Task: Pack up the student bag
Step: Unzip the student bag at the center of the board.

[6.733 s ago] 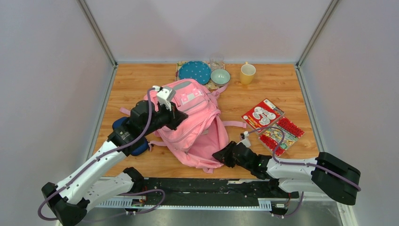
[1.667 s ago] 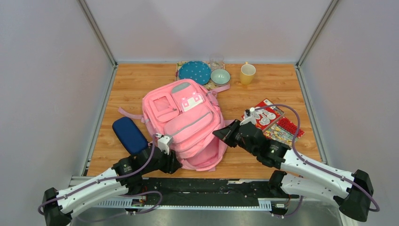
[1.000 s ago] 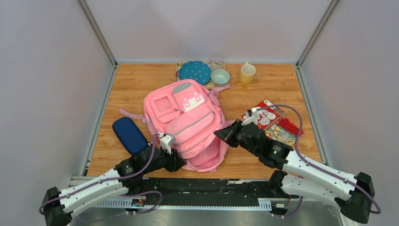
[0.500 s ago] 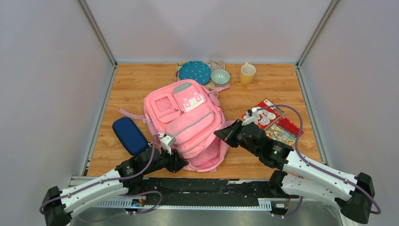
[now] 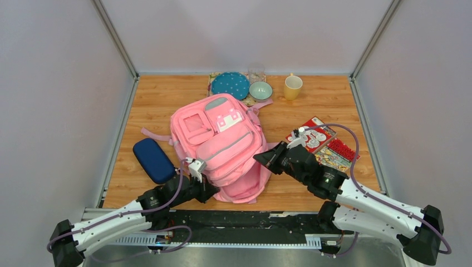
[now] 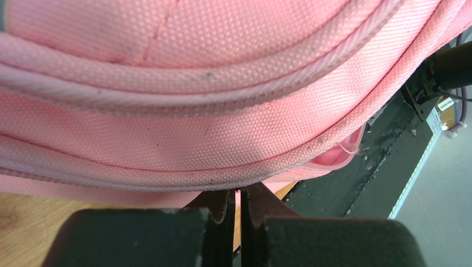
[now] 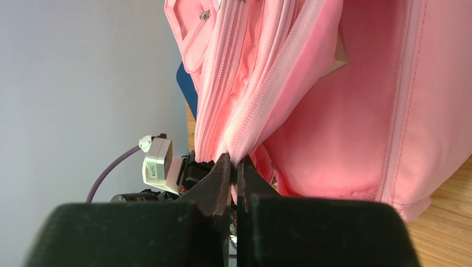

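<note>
The pink student bag (image 5: 222,139) lies front-up in the middle of the table, its main opening facing the near edge. My right gripper (image 5: 260,158) is shut on the bag's zip edge at its right side, and the pinched pink rim (image 7: 261,117) rises from between the jaws of that gripper (image 7: 236,161). My left gripper (image 5: 210,188) sits at the bag's near left corner. In the left wrist view its jaws (image 6: 238,194) are shut, with the tips tucked under the bag's lower seam (image 6: 222,172).
A navy zip pouch (image 5: 153,160) lies left of the bag. Colourful books (image 5: 323,147) lie to the right, partly under my right arm. At the back stand a blue dotted plate (image 5: 230,84), a small bowl (image 5: 260,89), a glass (image 5: 256,72) and a yellow mug (image 5: 292,87).
My left gripper has closed at the bag's near edge; half a second ago it stood open there. The right gripper has risen a good way over the last few seconds; the bag has hardly moved.
</note>
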You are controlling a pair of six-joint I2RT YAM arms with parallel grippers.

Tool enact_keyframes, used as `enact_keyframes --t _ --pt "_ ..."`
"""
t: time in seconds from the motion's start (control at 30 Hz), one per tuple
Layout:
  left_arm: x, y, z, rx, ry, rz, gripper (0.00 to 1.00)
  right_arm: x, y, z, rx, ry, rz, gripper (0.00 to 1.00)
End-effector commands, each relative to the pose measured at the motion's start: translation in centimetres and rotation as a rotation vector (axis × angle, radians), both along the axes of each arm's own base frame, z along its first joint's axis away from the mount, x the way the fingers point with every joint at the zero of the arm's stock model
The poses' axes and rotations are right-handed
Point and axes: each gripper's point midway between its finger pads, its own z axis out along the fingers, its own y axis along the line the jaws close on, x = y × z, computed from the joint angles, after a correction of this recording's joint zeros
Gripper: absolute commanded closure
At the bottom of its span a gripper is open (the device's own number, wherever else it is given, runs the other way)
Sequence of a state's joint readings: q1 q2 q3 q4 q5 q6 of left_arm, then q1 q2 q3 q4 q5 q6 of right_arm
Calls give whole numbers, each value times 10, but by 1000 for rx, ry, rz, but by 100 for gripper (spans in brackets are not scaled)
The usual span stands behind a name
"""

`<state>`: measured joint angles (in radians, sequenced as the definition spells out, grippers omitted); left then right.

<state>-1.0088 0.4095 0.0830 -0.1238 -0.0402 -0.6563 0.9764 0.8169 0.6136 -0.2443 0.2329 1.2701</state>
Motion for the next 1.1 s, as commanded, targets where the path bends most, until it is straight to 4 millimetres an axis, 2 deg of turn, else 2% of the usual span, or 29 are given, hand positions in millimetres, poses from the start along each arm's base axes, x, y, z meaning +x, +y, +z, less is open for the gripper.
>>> enact_keyframes --t 0.0,0.33,0.5,0.77,1.07 --pt "13 13 2 56 -31 82 100 8 -1 56 142 -102 -37 100" --pt "24 54 -7 245 -20 230 100 15 -9 60 116 -115 -81 100" --pt "24 58 -1 258 -30 237 100 24 -19 61 114 -114 -117 100" --pt "29 77 7 308 -61 298 100 33 -31 65 127 -113 -142 100" --pt "26 96 -5 389 -12 371 100 32 -33 64 133 -112 -145 100"
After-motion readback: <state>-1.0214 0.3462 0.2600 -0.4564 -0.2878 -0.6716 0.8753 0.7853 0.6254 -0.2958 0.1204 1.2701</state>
